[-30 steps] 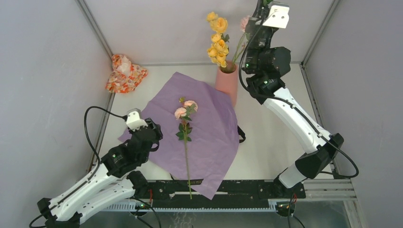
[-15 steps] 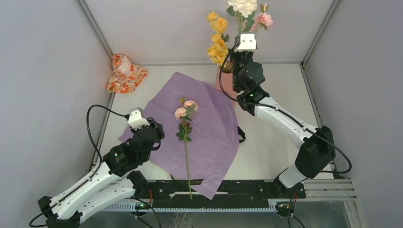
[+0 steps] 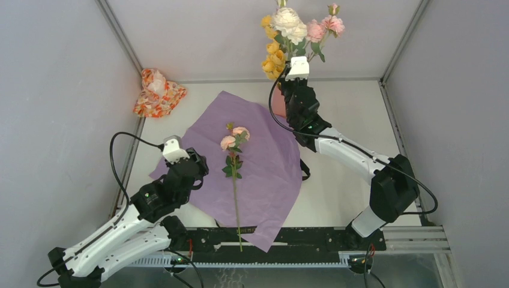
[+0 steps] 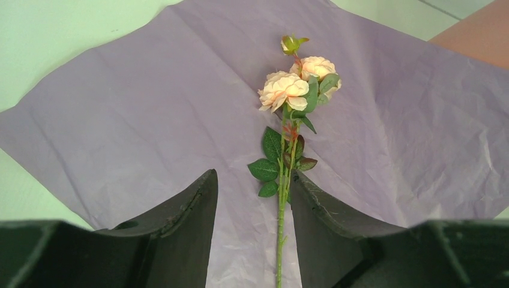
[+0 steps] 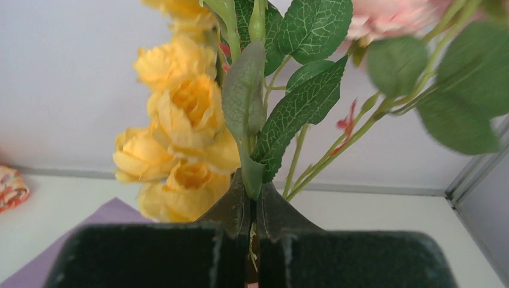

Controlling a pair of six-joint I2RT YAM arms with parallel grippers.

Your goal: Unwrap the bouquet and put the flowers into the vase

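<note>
The bouquet lies unwrapped, its purple paper (image 3: 264,162) spread flat on the table. One of the flowers (image 3: 233,157), a long stem with peach-pink heads (image 4: 287,90), rests on that paper. My left gripper (image 4: 252,183) is half open well above it, and in its view the stem passes close to the right finger (image 4: 312,210). In the top view this gripper (image 3: 195,168) sits left of the stem. The salmon vase (image 3: 277,105) holds yellow and pink flowers (image 3: 271,51) and is mostly hidden by my right arm. My right gripper (image 5: 252,183) is shut on a green stem, holding cream flowers (image 3: 300,25) upright over the vase.
An orange-red cloth bundle (image 3: 157,91) lies at the back left by the wall. A dark loop (image 3: 305,170) sticks out at the paper's right edge. Grey walls close in both sides and the back. The paper's near corner overhangs the black front rail (image 3: 312,237).
My right arm has swung left with the cream flowers, from beside the vase to above it next to the yellow ones. The left gripper has hardly moved.
</note>
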